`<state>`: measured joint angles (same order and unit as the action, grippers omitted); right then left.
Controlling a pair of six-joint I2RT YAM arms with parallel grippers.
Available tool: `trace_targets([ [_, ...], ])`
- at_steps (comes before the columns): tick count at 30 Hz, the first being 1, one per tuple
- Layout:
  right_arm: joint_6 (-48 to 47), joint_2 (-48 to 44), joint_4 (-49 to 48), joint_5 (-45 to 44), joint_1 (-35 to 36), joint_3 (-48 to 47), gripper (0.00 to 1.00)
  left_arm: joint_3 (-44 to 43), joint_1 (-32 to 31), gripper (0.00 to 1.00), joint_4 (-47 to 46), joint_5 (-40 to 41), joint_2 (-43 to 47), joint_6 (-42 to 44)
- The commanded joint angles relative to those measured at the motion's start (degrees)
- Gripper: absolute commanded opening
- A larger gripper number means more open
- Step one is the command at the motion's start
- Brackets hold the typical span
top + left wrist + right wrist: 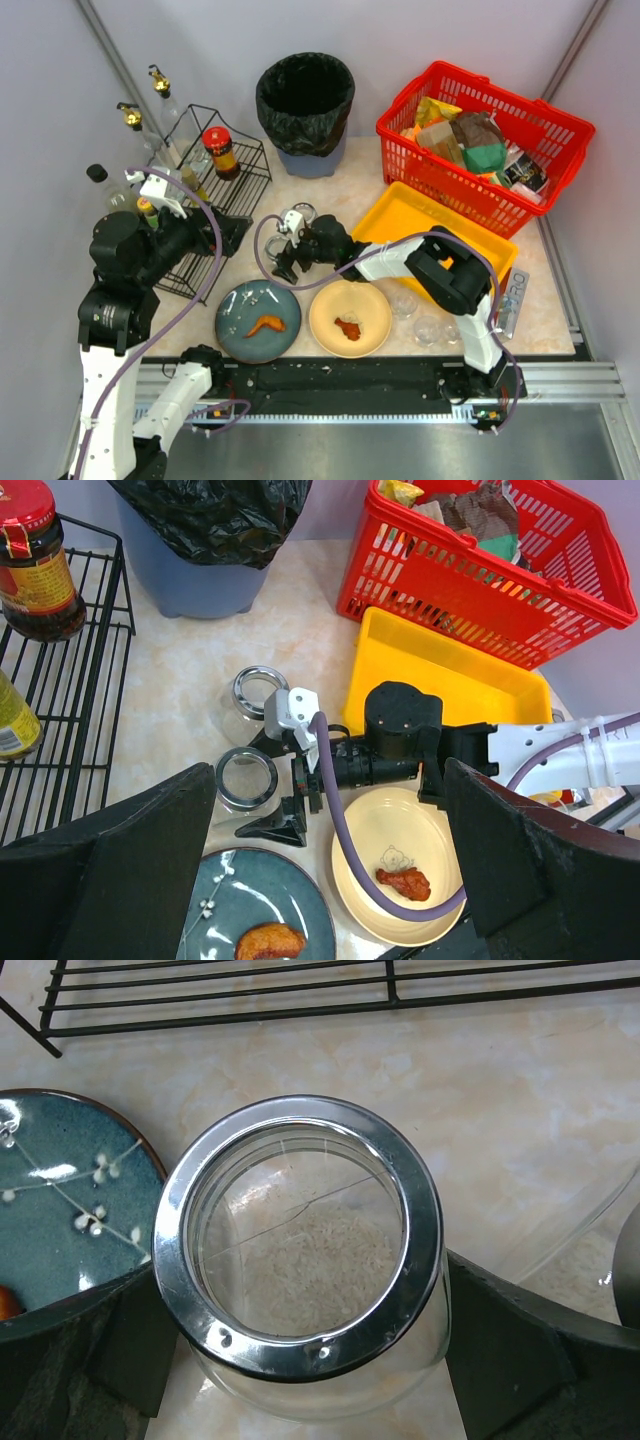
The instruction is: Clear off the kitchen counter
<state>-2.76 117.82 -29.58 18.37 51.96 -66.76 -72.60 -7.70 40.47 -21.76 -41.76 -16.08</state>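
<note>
The kitchen counter (360,185) is beige marbled stone. A clear glass jar (298,1240) with a metal rim and rice in its bottom stands on it, also visible as the jar (247,778) in the left wrist view. My right gripper (300,1335) is open, one finger on each side of the jar, close to the glass. From above, the right gripper (280,252) reaches left across the counter. My left gripper (325,870) hangs open and empty high over the counter, near the rack (215,170).
A second jar (303,212) stands just behind. In front lie a teal plate (258,320) and a cream plate (350,318), each with food. Yellow tray (400,215), red basket (480,140), black bin (305,105), small glasses (428,330) and bottles (160,85) ring the counter.
</note>
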Motion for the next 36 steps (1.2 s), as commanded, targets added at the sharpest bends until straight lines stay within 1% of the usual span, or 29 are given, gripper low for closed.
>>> trace_targets([
  [1, -0.48, 0.57, -1.19, 4.12, 0.24, -0.56, 0.99, -1.14, -0.03, 0.99, -1.18, 0.14, 0.54, 1.05],
  [5, -1.54, 0.13, 2.07, 8.16, -0.81, -1.53, 0.99, -1.41, -0.03, 0.99, -0.92, 0.14, 0.45, 1.05],
  [8, -1.8, 0.13, 2.51, 11.5, -1.78, -1.44, 0.99, -1.49, -0.03, 0.99, -0.74, 0.14, 0.45, 1.05],
  [13, -2.07, -0.22, 1.9, 12.39, -2.22, -0.74, 0.98, -1.58, -0.03, 0.99, -0.65, 0.23, 0.1, 1.05],
  [15, -1.81, -0.22, 1.29, 12.22, -2.22, -0.39, 0.94, -1.58, -0.03, 0.99, -0.65, 0.49, 0.19, 1.13],
  [16, -1.54, -0.22, 1.28, 12.04, -2.22, -0.47, 0.91, -1.49, -0.03, 0.99, -0.57, 0.58, 0.1, 1.05],
  [20, 0.03, -0.4, -0.38, 10.2, -2.22, -0.3, 0.66, -1.58, -0.03, 0.99, -0.57, 0.66, 0.27, 0.96],
  [21, 0.3, -0.75, -1.43, 9.24, -2.13, 0.14, 0.6, -1.67, -0.03, 0.99, -0.57, 0.66, 0.27, 0.96],
  [23, 1.0, -1.88, -5.72, 7.57, -1.96, 2.15, 0.51, -1.84, -0.03, 0.99, -0.57, 0.66, 0.54, 0.87],
  [25, 1.44, -3.29, -8.64, 6.16, -1.34, 3.21, 0.46, -2.37, -0.03, 0.99, -0.22, 0.58, 0.54, 0.78],
  [31, 1.18, -6.02, -8.3, 2.82, 0.85, 1.03, 0.33, -4.22, -0.03, 0.99, -0.48, -0.92, 0.89, -0.18],
  [36, 1.18, -4.97, -6.28, 1.84, 1.65, -3.46, 0.3, -5.89, -0.03, 0.99, -0.48, -1.36, 1.24, -0.53],
])
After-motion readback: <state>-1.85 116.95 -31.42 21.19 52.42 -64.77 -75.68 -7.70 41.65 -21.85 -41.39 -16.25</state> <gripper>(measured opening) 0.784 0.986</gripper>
